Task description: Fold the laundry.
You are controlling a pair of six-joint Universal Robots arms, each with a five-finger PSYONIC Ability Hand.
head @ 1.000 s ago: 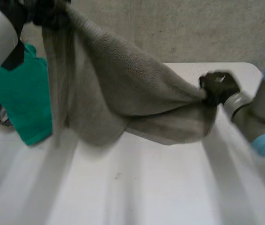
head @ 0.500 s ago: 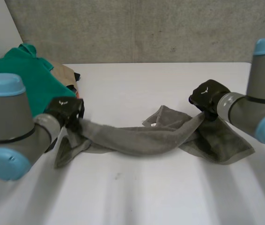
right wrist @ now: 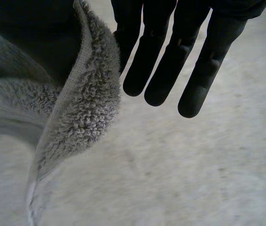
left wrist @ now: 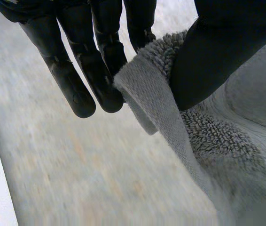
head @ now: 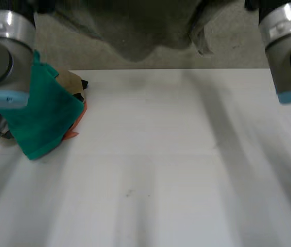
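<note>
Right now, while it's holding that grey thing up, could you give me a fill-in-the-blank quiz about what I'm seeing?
1. The grey towel is held up in the ___, clear of the white table.
2. The left hand pinches the towel's edge between a finger and its ___.
3. The right hand pinches the same ___.
4. The cloth topping the pile at the table's left side is ___ in colour.

Missing words: air; thumb; towel; green.
</note>
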